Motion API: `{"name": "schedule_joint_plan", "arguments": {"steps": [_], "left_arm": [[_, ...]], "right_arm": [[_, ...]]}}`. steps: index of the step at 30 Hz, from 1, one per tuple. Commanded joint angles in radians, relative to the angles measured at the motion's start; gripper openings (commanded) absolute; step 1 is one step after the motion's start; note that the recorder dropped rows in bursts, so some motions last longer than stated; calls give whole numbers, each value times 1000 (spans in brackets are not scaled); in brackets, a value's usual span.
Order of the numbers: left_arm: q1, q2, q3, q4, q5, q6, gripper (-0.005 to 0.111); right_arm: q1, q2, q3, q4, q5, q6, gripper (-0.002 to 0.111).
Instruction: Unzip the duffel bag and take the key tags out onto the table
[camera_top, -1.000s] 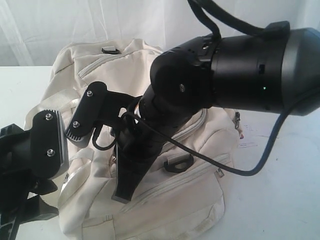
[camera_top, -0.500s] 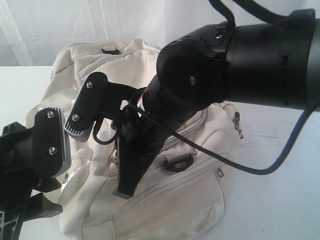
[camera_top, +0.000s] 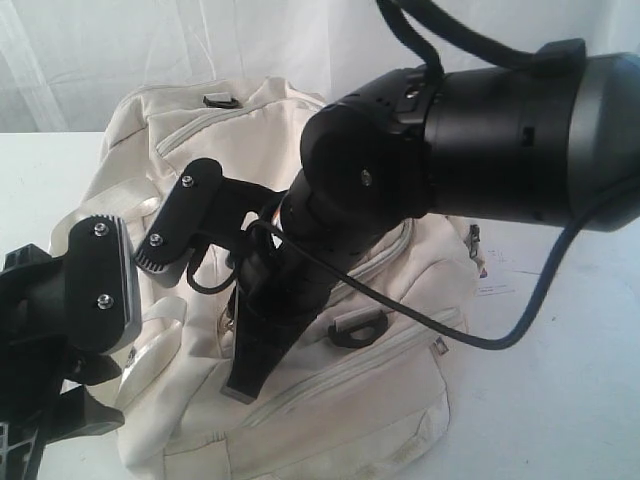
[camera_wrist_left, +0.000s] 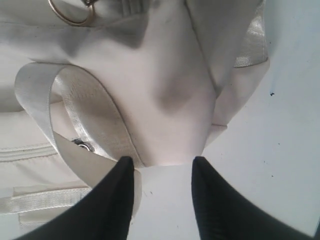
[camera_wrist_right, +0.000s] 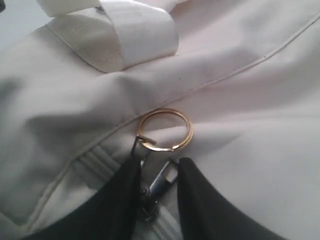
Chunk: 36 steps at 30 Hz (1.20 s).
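We see bag (camera_top: 340, 420) zipped, tags unseen. Left gripper (camera_wrist_left: 159, 164) open by bag end; right gripper (camera_wrist_right: 156, 167) parted astride pull (camera_wrist_right: 161, 181). Nearly all remains.

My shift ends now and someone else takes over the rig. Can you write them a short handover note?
Left gripper: open by the end of the duffel bag, holding nothing.
Right gripper: open, fingers either side of the zipper pull next to its gold ring, not gripping.
The bag lies on the table; no opening or lining shows. The key tags are not in view.
Done: nothing visible yet.
Left: grip the pull, unzip, take the key tags out onto the table.
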Motion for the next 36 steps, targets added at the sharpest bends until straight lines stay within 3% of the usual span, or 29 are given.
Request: {"name": "schedule_joint_plan", "arguments": {"steps": [1,7,13,18,25,32,34,36], "left_arm": [[0,-6,1,-24,9,-3,43],[0,-6,1,-27,9,-3,43],[0,-6,1,-27,9,-3,43],[0,-6,1,-27,9,-3,43],[0,-6,1,-27,-14,-3,43],[0,-4,1,-65,-163,-3,43],[0,4,4,-93,-239,-3,49],[-4,23,4,-107,-293,3,62]], "right_arm": [[1,17,-3,-3,-11,9,35],[1,21,-3,-3,-12,9,29],[1,39,-3,-5,47,9,0],[1,12,-3,-63,41,46,0],[1,-56,-3,-344,41,268,0],[1,-71,-3,-337,41,299,0],[1,-71,-3,-309,41,299,0],[1,-71,-3,-288,41,299,0]]}}
